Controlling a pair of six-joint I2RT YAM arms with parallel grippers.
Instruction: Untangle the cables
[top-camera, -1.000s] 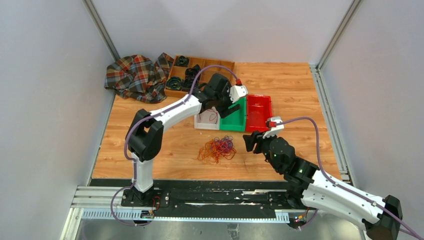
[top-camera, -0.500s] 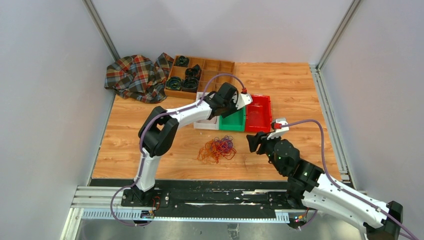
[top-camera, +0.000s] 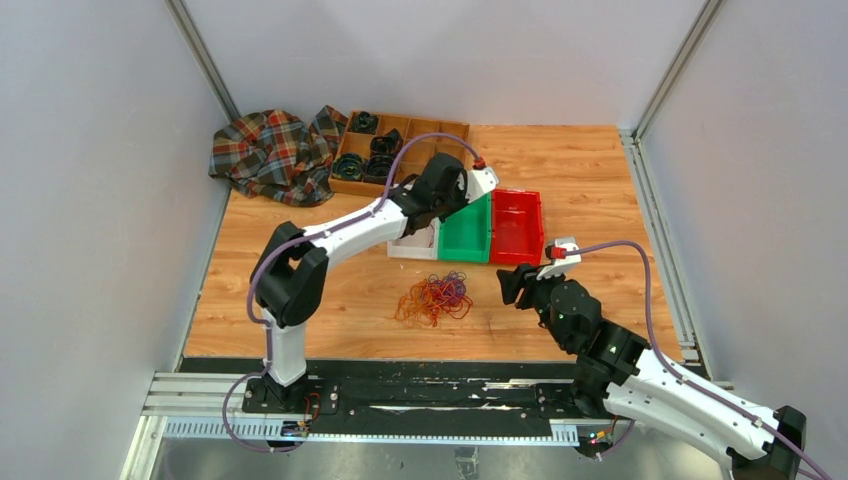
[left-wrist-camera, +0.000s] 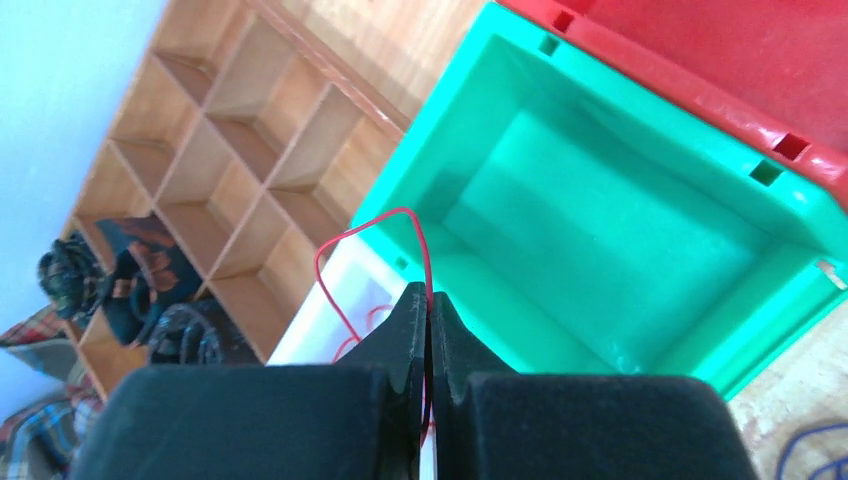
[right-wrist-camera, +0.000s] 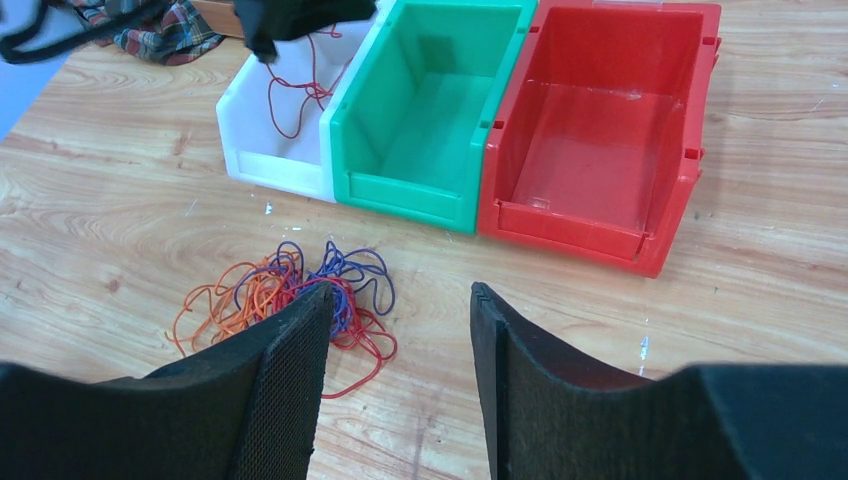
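Observation:
A tangle of red, orange and purple-blue cables (top-camera: 432, 296) lies on the wooden table in front of the bins, also visible in the right wrist view as the cables (right-wrist-camera: 290, 300). My left gripper (top-camera: 432, 218) hangs over the white bin (top-camera: 410, 245), shut on a single red cable (left-wrist-camera: 398, 211) that loops out past its fingertips (left-wrist-camera: 412, 310). From the right wrist, that red cable (right-wrist-camera: 297, 85) dangles into the white bin (right-wrist-camera: 250, 150). My right gripper (right-wrist-camera: 400, 292) stands open just right of the tangle, well above the table, with nothing between its fingers.
A green bin (top-camera: 466, 232) and a red bin (top-camera: 518, 225) stand right of the white one, both with bare floors. A wooden compartment tray (top-camera: 400, 130) holding black coils and a plaid cloth (top-camera: 265, 150) lie at the back left.
The left gripper has gone from open to shut on the red cable, swinging out toward the green and red bins and back over the white bin. The right arm has crept slightly forward and right.

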